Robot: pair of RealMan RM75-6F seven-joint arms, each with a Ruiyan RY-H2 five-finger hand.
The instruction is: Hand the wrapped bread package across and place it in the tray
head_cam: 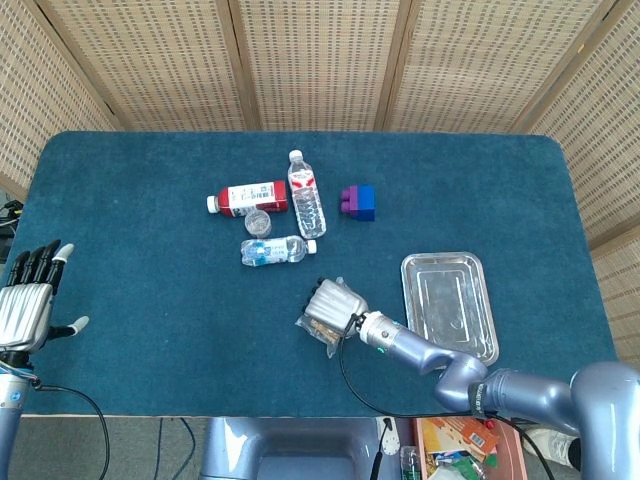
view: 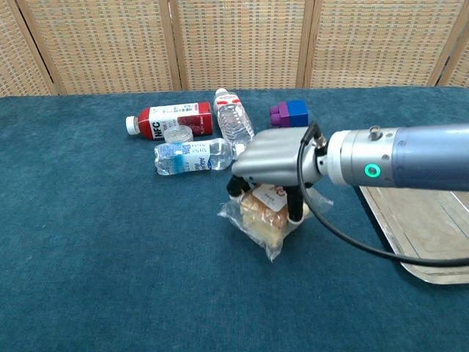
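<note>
The wrapped bread package [view: 260, 218] lies in clear plastic near the table's front middle, with its edge showing under my right hand [head_cam: 317, 326] in the head view. My right hand [view: 275, 158] sits on top of it and grips it, fingers curled down one side and thumb down the other [head_cam: 333, 299]. The package looks tilted up on one edge. The metal tray [view: 429, 242] stands to the right of the hand, empty [head_cam: 440, 264]. My left hand [head_cam: 28, 305] hovers at the far left table edge, fingers spread and holding nothing.
Behind the bread lie a red-labelled bottle [head_cam: 248, 197], two clear water bottles [head_cam: 306, 193] [head_cam: 276, 250] and a loose cap [head_cam: 257, 221]. A purple and blue block [head_cam: 358, 201] stands further right. Wicker screens close off the back.
</note>
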